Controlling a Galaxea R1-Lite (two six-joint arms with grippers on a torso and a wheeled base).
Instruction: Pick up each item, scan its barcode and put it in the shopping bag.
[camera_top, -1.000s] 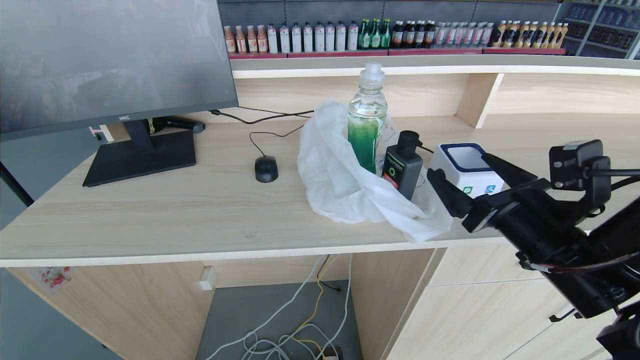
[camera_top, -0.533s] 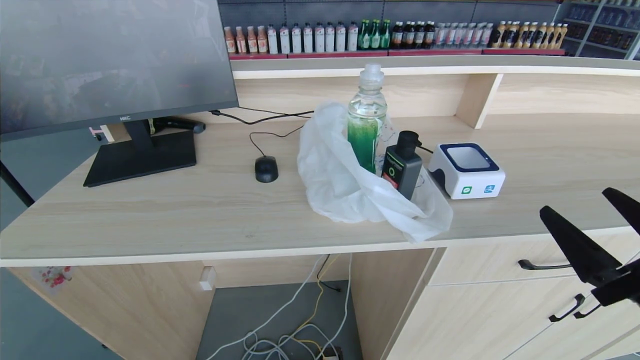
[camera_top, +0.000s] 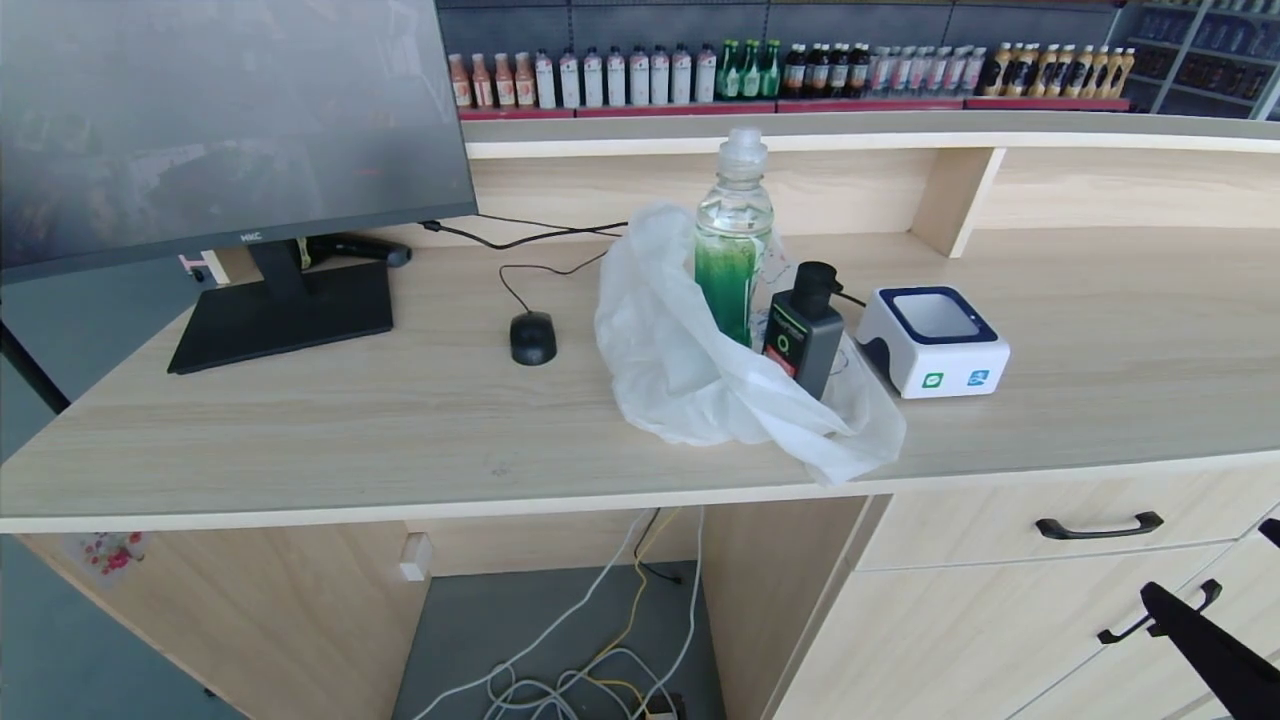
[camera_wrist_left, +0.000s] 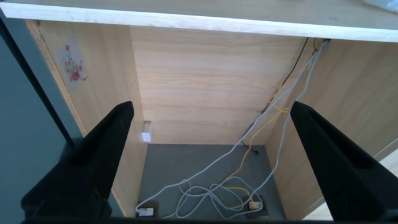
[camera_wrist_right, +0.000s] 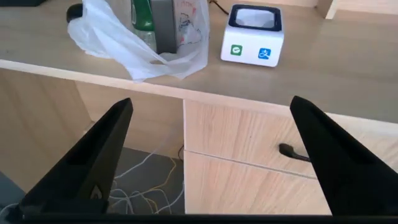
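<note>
- Here, a white shopping bag (camera_top: 690, 390) slumps mid-worktop (camera_top: 300, 420). It holds a tall green bottle (camera_top: 733, 270) and, it appears, a small dark bottle (camera_top: 805, 340). The scanner (camera_top: 935, 345) stands just beside the bag at 3 o'clock.
- The right pincer (camera_wrist_right: 211, 106) hangs below the worktop's front edge at 5 o'clock, fingers spread wide and empty.
- The left pincer (camera_wrist_left: 211, 109), likewise spread and empty, sits in front of the desk, facing the loose cables under the worktop.
- Both items look bagged, so the task is likely near done. Any new reach should rise clear of the front edge and the drawer handle (camera_top: 1098, 527).
- Open room lies at 9 o'clock of the bag, short of the mouse (camera_top: 532, 337).
</note>
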